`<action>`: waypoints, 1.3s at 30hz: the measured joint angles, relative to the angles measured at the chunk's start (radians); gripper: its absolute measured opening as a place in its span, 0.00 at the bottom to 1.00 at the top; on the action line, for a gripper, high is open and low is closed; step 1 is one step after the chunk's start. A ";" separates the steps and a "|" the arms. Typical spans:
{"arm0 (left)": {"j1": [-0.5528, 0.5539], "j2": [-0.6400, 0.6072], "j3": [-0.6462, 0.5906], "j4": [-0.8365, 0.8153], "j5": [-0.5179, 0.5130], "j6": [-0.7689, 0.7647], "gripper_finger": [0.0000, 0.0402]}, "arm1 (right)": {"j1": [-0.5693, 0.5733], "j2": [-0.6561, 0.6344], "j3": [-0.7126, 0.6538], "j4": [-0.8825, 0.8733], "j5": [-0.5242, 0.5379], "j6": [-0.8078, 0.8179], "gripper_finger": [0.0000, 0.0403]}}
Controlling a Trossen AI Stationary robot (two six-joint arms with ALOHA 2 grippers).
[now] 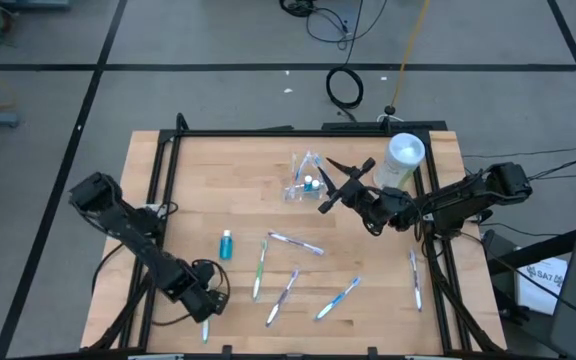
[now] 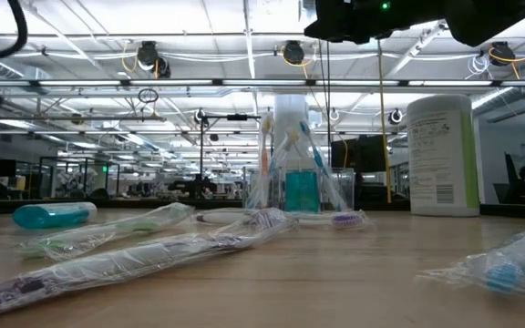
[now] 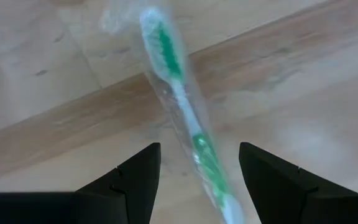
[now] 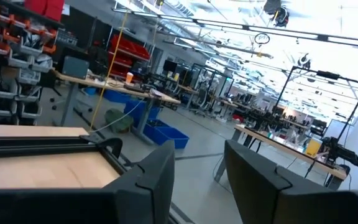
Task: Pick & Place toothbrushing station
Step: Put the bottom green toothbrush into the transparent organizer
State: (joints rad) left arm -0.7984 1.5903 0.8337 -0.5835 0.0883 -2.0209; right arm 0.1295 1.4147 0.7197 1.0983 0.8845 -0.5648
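Observation:
A clear plastic cup [image 1: 306, 180] stands at the table's far middle with toothbrushes and a teal tube in it; it also shows in the low view [image 2: 290, 178]. Several wrapped toothbrushes [image 1: 294, 243] [image 1: 336, 298] and a teal tube [image 1: 226, 244] lie on the wood. My left gripper [image 1: 206, 302] is open near the front edge, its fingers on either side of a wrapped green toothbrush [image 3: 179, 106] that lies on the table. My right gripper [image 1: 326, 184] is open and empty, just right of the cup and above the table.
A tall white cylindrical container [image 1: 404, 160] stands at the far right corner, close behind my right arm. One toothbrush [image 1: 415, 278] lies alone near the right edge. A black frame [image 1: 158, 170] runs round the table top.

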 joint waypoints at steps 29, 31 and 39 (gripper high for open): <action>0.129 0.060 0.001 -0.122 0.091 0.406 0.04 | 0.003 0.000 0.000 -0.026 0.002 0.003 0.32; 0.129 0.060 0.011 -0.130 0.083 0.430 0.07 | 0.003 0.000 0.000 -0.026 0.002 0.003 0.32; 0.141 0.043 0.139 -0.171 -0.173 0.673 0.02 | 0.003 0.000 0.000 -0.040 0.003 0.015 0.32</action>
State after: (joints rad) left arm -0.6571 1.6336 0.9727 -0.7548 -0.0847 -1.3480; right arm 0.1322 1.4147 0.7197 1.0578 0.8873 -0.5501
